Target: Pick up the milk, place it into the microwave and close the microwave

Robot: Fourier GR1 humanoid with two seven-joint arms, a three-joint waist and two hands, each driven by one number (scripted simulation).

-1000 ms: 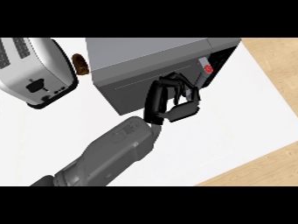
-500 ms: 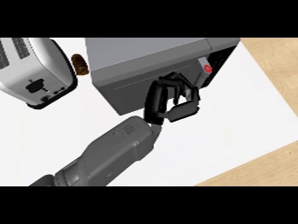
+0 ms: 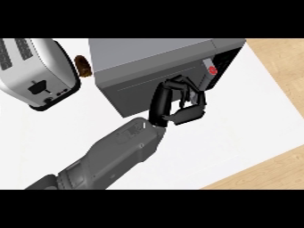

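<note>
White counter (image 3: 259, 116) fills most of the view, evenly lit, with only soft shadows. Along its right edge and lower right corner, pale wood flooring (image 3: 292, 58) shows. Up left stands a chrome toaster (image 3: 32, 71), a small brown object (image 3: 84, 66) just beside it.

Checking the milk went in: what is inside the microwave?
The microwave shows only a black control panel at its right side; its door and the hand cover the inside. No milk visible.

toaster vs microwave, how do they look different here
The toaster is rounded, shiny silver and white, with slots on top; the microwave is a bigger, boxy, dull grey unit with a red button. The toaster stands untouched at the left, while the hand is at the microwave's front. Both sit on the white counter.
</note>
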